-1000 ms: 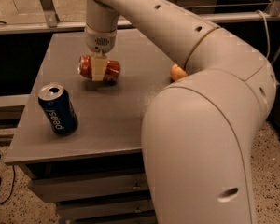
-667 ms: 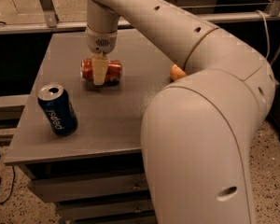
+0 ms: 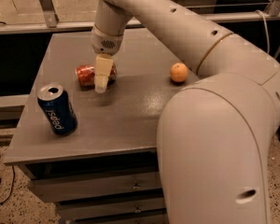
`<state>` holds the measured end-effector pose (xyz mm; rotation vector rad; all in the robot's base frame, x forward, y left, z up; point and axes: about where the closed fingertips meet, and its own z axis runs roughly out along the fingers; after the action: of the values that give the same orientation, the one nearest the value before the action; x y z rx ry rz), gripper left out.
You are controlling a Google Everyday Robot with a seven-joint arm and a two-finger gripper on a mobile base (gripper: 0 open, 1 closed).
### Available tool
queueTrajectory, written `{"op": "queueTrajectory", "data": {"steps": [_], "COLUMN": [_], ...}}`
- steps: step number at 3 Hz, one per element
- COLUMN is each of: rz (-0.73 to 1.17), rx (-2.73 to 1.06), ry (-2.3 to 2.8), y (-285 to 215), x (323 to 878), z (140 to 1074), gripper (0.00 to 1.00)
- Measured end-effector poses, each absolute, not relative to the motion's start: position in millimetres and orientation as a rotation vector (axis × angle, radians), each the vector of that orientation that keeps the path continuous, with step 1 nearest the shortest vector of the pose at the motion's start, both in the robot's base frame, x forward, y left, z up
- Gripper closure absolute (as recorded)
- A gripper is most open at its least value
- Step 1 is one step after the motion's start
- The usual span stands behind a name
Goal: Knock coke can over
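**Red coke can [image 3: 85, 75] lies on its side**

It rests toward ten o'clock on the table [image 3: 130, 120]. The gripper [image 3: 101, 80] hangs directly in front of it, and I cannot tell its opening, but it holds nothing. A blue can [image 3: 57, 109] stands at seven o'clock and an orange [image 3: 178, 72] sits at three. The toppling looks done, so the next move is to lift clear.

you'll find the coke can [image 3: 86, 74] lying on its side on the grey table [image 3: 130, 115], toward the back left of the top. it is red with pale lettering, and its long axis runs left to right, with one end facing left. the gripper [image 3: 101, 87] hangs just in front of its right half, hiding that part.
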<state>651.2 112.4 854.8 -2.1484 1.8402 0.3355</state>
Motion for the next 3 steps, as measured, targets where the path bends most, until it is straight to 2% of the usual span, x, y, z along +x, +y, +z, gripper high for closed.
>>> {"op": "queueTrajectory", "data": {"steps": [2, 3], "rz": [0.519, 0.512], "rx": [-1.901, -1.656], "ry": [1.788, 1.712], "y": [81.4, 22.1], "x": [650.1, 666.3], "z": [876.7, 915.0], "gripper": [0.0, 0.0]}}
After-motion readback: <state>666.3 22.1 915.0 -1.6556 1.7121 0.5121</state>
